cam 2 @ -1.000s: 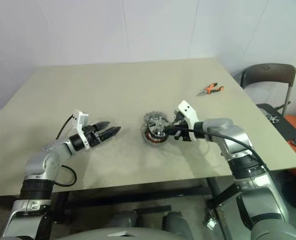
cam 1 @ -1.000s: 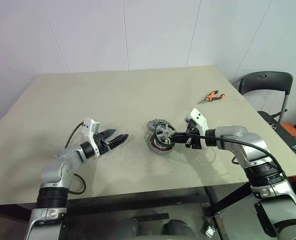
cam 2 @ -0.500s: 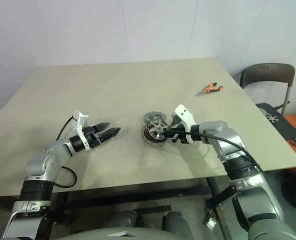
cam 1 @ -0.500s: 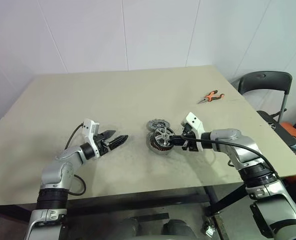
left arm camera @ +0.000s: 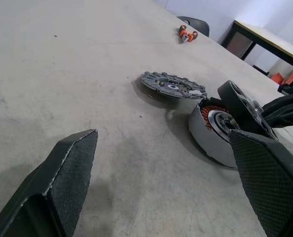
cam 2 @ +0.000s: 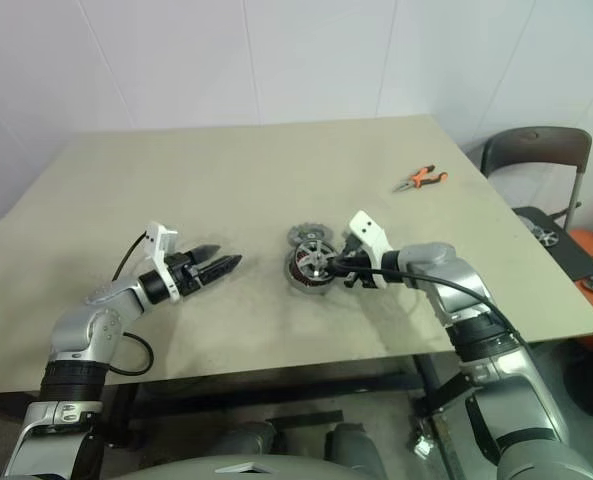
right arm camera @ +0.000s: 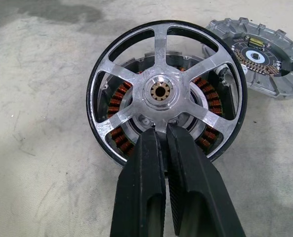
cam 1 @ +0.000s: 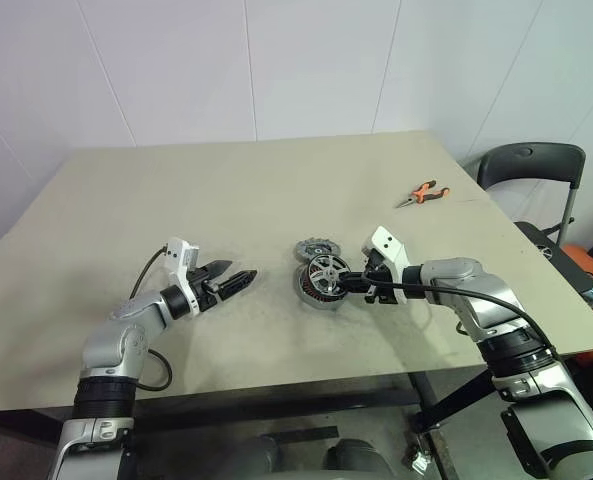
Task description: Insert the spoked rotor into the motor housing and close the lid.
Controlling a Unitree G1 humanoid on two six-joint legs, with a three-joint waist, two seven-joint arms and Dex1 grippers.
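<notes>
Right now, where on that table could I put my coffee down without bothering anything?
Bare stretches: the table's far half behind the lid, and between the left gripper and the motor housing. Crowded: housing, spoked rotor and right gripper together. Pliers lie at the far right.

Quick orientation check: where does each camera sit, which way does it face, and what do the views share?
Head stereo pair: looks forward and down over the table; both arms show, left end effector open, right end effector shut on the spoked rotor.
Left wrist: looks low across the table toward the motor housing, lid and pliers.
Right wrist: looks down along its fingers at the rotor over the housing.
Shared: rotor, housing, lid.
</notes>
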